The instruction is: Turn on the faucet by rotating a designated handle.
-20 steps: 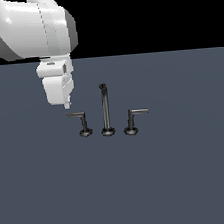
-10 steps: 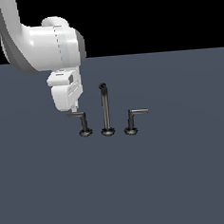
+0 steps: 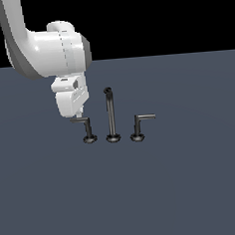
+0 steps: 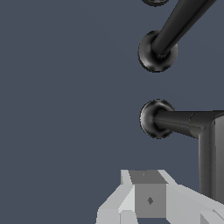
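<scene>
Flat slate-grey worktop point(image 3: 194, 183) runs back to a black background, and on it stands the faucet point(image 3: 111, 115): a tall thin upright spout on a round base in the middle, with a short L-shaped lever on each side, all three bases in a row. The handle point(image 3: 85, 126) is the lever toward the exterior view's left, its thin bar reaching left from the post top; the mirrored lever point(image 3: 141, 123) stands toward the right with its bar pointing right. The white arm point(image 3: 49, 55) comes down from the upper left, and its end effector point(image 3: 79, 114) hangs just above the free end of the handle's bar, very near or touching it; which cannot be told. In the wrist view the handle point(image 4: 188, 127) shows close up, with pale grey end effector parts point(image 4: 148, 199) beside its bar and the spout base point(image 4: 156, 51) beyond. How far the fingers are spread cannot be told, and nothing is visibly gripped.
</scene>
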`<action>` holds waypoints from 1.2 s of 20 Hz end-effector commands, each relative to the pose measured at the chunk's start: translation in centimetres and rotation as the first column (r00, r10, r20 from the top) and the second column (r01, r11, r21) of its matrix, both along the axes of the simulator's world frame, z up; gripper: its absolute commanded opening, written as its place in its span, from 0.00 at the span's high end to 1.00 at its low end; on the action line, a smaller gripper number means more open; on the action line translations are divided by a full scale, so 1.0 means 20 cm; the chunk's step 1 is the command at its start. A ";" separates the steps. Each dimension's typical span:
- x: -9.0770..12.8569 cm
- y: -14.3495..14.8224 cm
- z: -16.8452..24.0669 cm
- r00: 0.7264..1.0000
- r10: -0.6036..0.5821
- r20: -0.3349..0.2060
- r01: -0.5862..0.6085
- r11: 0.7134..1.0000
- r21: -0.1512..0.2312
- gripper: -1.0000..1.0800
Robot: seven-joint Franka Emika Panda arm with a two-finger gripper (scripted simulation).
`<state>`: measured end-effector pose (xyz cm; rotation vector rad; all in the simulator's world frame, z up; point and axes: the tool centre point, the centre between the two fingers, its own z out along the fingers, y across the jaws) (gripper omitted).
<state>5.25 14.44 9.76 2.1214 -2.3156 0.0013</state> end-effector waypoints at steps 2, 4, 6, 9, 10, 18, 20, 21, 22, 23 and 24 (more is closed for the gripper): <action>-0.04 0.03 0.00 1.000 0.001 0.000 -0.001 1.000 0.000 1.00; -0.08 0.05 0.00 1.000 0.000 0.000 0.000 1.000 0.001 1.00; -0.11 0.07 0.00 1.000 0.000 0.000 0.000 1.000 0.001 1.00; -0.16 0.10 0.00 1.000 0.000 0.000 0.000 1.000 0.001 1.00; -0.18 0.11 0.00 1.000 0.000 0.000 0.000 1.000 0.001 1.00; -0.23 0.07 0.00 1.000 0.002 0.006 -0.002 1.000 0.002 1.00; -0.26 0.07 0.00 1.000 0.001 0.005 -0.001 1.000 0.002 1.00; -0.28 0.07 0.00 1.000 0.001 0.005 -0.001 1.000 0.002 1.00; -0.30 0.06 0.00 1.000 0.001 0.004 -0.001 1.000 0.002 1.00; -0.31 0.06 0.00 1.000 0.001 0.004 -0.001 1.000 0.002 1.00; -0.33 0.06 0.00 1.000 0.001 0.003 -0.001 1.000 0.002 1.00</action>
